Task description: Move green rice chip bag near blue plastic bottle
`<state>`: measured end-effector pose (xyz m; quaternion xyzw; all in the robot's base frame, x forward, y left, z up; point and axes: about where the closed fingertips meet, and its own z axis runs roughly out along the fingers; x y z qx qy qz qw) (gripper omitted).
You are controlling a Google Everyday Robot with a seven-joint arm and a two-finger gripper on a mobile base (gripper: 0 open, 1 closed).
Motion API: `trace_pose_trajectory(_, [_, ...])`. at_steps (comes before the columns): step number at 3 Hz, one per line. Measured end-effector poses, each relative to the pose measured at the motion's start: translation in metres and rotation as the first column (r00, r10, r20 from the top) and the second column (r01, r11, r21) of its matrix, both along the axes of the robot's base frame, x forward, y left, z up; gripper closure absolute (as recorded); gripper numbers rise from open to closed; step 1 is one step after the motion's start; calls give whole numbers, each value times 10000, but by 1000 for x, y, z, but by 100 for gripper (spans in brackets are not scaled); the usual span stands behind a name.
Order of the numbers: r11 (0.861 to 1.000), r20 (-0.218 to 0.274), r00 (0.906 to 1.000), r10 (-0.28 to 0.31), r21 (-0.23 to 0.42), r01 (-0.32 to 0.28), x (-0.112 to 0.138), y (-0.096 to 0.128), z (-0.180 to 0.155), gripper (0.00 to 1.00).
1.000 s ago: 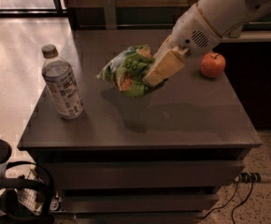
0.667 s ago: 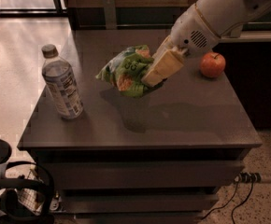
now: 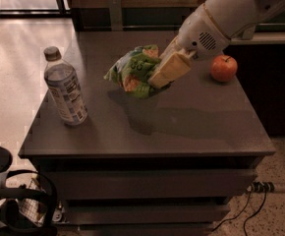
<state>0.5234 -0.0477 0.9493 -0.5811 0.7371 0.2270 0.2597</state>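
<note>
The green rice chip bag [image 3: 132,72] is a wrinkly bright-green foil bag with orange and white print. It hangs above the middle of the dark table [image 3: 182,127], by my gripper [image 3: 158,78], which is opening at the bag's right side. The tan finger [image 3: 169,69] lies across the bag. The bag casts a shadow on the table below. The blue plastic bottle [image 3: 65,88] stands upright near the table's left edge, well left of the bag, with a pale label and a grey-tan cap.
A round red apple [image 3: 224,68] sits on the table at the back right, under my white arm [image 3: 231,14]. A dark chair [image 3: 5,191] stands at the lower left. A power strip and cables [image 3: 263,187] lie on the floor at the right.
The bag and my gripper have barely moved; they hold about the same place above the table. The bottle and the apple have not moved.
</note>
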Motion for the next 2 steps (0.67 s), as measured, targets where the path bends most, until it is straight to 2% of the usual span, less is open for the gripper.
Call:
trace_pose_trajectory(1, [10000,14,10000,22,-3,-22,-1,1,0,14])
trace_pose_trajectory(2, [10000,29,10000,45,-7,-45,-1,3,1,0])
